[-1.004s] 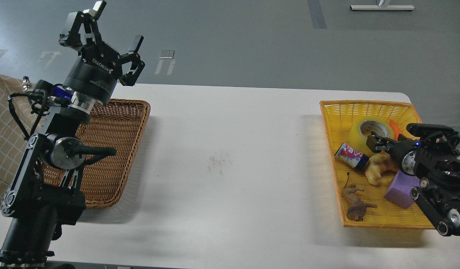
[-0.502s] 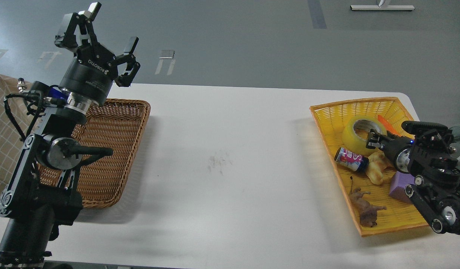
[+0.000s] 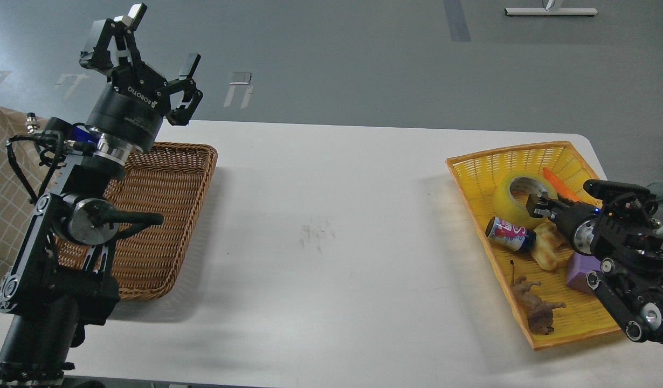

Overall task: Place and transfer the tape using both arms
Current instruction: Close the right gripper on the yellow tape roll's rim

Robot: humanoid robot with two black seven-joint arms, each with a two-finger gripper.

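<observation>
The tape (image 3: 508,200), a thick yellow translucent roll with a grey core, lies in the far part of the yellow basket (image 3: 471,178) at the right. My right gripper (image 3: 535,205) comes in from the right edge, and its dark tips are at the tape's near right rim, by the core opening. I cannot tell its fingers apart or whether they grip the roll. My left gripper (image 3: 164,37) is open and empty, held high above the far corner of the brown wicker basket (image 3: 164,215).
The yellow basket sits skewed near the table's right edge and also holds a drink can (image 3: 508,233), a croissant (image 3: 547,249), a purple cube (image 3: 579,269), a brown toy animal (image 3: 539,311) and an orange item (image 3: 558,179). A checked cloth (image 3: 2,178) hangs at the left.
The yellow basket has turned, its near end swinging right, and its contents shifted with it. My right gripper stayed at the tape's rim. My left arm shifted slightly left.
</observation>
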